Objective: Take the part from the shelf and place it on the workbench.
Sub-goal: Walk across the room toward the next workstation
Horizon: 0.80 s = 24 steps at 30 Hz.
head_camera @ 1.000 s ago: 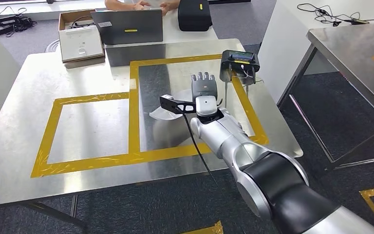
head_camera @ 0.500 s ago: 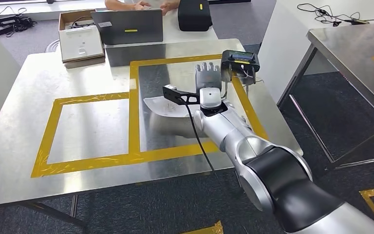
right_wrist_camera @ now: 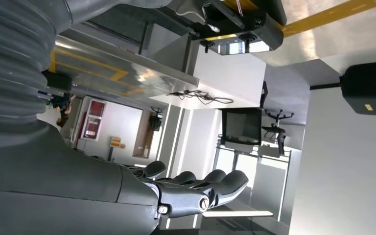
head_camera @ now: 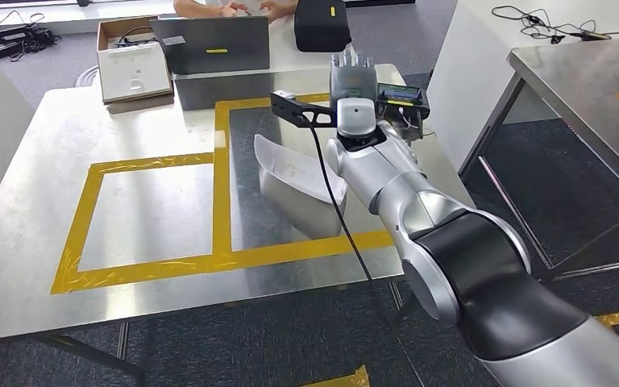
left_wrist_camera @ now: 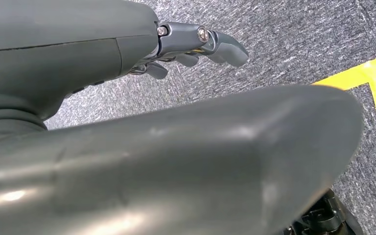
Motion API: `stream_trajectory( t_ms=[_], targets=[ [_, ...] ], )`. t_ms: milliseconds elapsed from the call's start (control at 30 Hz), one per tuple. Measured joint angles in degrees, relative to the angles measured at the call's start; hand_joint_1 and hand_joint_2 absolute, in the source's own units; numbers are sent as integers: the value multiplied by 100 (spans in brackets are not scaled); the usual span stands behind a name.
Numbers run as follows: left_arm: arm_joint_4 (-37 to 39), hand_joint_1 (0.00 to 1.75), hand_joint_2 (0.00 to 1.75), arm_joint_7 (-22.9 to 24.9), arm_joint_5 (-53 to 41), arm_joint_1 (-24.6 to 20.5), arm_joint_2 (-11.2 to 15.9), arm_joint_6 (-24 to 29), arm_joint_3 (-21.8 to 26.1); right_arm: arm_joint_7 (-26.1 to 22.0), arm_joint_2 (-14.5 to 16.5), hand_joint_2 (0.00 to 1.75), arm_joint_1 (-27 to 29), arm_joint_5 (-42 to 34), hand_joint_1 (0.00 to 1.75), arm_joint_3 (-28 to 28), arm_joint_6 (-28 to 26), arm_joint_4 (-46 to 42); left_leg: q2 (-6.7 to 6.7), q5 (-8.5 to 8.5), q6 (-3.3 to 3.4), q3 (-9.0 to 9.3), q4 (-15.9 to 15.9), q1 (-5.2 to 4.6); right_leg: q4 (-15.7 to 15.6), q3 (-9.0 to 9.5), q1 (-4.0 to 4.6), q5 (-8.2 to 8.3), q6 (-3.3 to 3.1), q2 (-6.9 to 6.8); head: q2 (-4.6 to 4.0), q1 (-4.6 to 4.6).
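Part [head_camera: 294,173], a pale curved shell, lies on the workbench [head_camera: 153,129] inside the right-hand yellow tape frame [head_camera: 224,161]. From the head, the right hand [head_camera: 351,76] is raised above the far table edge near a black device [head_camera: 399,98], fingers straight and holding nothing. At the left wrist, the left hand [left_wrist_camera: 186,44] hangs over grey carpet [left_wrist_camera: 293,44], fingers apart and empty. At the right wrist, the extended fingers [right_wrist_camera: 215,183] grip nothing.
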Motion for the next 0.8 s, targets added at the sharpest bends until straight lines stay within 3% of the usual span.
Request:
stream_trajectory(
  t_ms=[800],
  targets=[
    [-1, 0, 0, -359, -101, -27, -44, 0, -60, -14, 1, 175, -113, 1, 0, 0, 92, -16, -2, -10, 11, -1, 12, -13, -9, 11, -11, 2, 14, 0, 0, -1]
  ],
)
